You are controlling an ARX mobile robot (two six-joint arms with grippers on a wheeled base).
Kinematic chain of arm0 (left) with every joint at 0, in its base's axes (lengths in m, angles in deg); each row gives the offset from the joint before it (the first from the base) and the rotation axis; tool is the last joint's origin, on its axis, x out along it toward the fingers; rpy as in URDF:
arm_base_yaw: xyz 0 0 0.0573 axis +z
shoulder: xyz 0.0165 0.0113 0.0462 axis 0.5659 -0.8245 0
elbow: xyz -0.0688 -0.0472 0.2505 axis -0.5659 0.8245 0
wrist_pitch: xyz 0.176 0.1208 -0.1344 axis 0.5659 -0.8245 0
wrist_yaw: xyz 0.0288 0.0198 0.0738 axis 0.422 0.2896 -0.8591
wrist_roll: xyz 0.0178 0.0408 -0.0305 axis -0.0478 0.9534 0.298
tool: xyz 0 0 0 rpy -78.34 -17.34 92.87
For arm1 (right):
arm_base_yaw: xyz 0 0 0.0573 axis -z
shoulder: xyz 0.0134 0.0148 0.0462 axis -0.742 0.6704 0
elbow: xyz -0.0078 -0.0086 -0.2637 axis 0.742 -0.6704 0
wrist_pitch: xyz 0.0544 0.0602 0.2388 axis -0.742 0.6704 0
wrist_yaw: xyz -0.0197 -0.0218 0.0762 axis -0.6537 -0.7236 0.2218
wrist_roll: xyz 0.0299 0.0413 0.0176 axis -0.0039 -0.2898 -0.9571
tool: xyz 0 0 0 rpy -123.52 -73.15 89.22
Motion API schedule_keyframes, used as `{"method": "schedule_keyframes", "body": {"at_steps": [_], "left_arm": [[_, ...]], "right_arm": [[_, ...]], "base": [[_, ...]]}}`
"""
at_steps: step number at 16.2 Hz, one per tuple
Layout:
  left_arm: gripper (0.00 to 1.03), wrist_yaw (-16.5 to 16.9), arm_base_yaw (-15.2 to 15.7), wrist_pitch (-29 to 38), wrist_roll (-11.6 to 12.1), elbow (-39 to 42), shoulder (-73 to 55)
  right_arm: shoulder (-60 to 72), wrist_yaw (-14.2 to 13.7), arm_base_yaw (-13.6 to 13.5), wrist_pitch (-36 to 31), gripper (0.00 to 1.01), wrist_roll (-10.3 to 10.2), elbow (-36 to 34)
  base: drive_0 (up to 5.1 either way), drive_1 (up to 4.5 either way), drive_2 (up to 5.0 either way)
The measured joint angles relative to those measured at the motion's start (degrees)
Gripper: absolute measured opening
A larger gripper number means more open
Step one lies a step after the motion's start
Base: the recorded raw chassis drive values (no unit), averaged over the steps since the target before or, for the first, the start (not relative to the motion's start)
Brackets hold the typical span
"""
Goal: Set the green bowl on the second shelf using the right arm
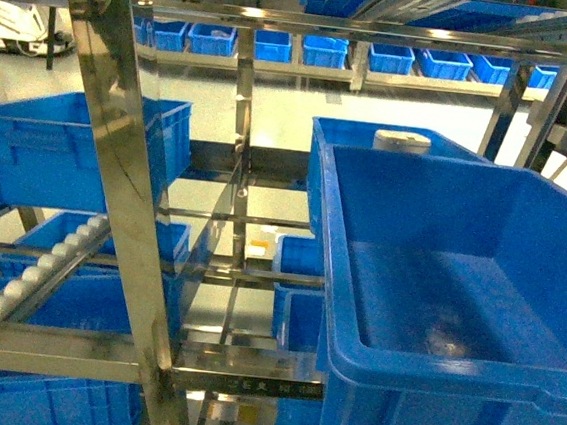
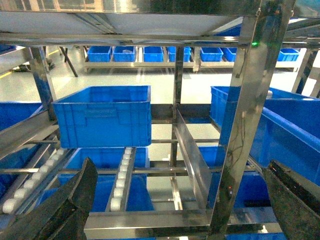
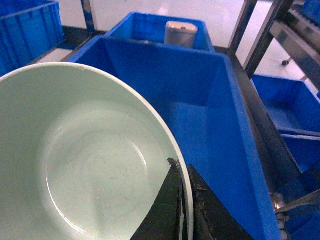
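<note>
1. The right gripper (image 3: 184,205) is closed on the rim of the bowl (image 3: 80,160): one dark finger lies inside the wall, the other outside, with the thin rim pinched between them.
2. The bowl fills the left of the right wrist view, open side toward the camera and empty. It does not show in the head view.
3. Its walls are smooth and glossy, so it will probably be slippery. It looks stiff and light, and it may chip if knocked on metal.
4. A rim pinch is the only hold this shape offers a narrow claw. Held at one edge, the bowl may swing or slide if the arm jerks.
5. Beyond the bowl sits a crate (image 3: 210,105), with nothing seen in it, and behind that another crate holding a white can (image 3: 181,34).
6. Steel posts (image 1: 118,156) and roller rails (image 1: 48,260) frame the shelves, a hazard for the bowl's free edge.
7. The left gripper (image 2: 180,200) stands wide apart, holding nothing, facing the rack.
</note>
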Motion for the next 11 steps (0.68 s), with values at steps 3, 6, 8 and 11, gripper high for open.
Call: {"method": "schedule_keyframes", "body": {"at_steps": [3, 6, 8, 11], "left_arm": [[0.98, 0.0, 0.0, 0.0, 0.0, 0.0, 0.0], [0.98, 0.0, 0.0, 0.0, 0.0, 0.0, 0.0], [0.98, 0.0, 0.0, 0.0, 0.0, 0.0, 0.0], [0.98, 0.0, 0.0, 0.0, 0.0, 0.0, 0.0]], "right_arm": [[6.0, 1.2, 0.0, -3.5, 0.02, 1.9, -0.2], [16.7, 1.1, 0.0, -7.0, 0.02, 3.5, 2.3], [22.3, 0.3, 0.0, -9.4, 0.02, 3.8, 5.1], [31.2, -0.4, 0.7, -10.5, 0.02, 4.5, 11.3]], "base": [[0.0, 3.85, -3.9], [0.0, 3.85, -3.9], [0.0, 3.85, -3.9], [0.0, 0.0, 0.0]]}}
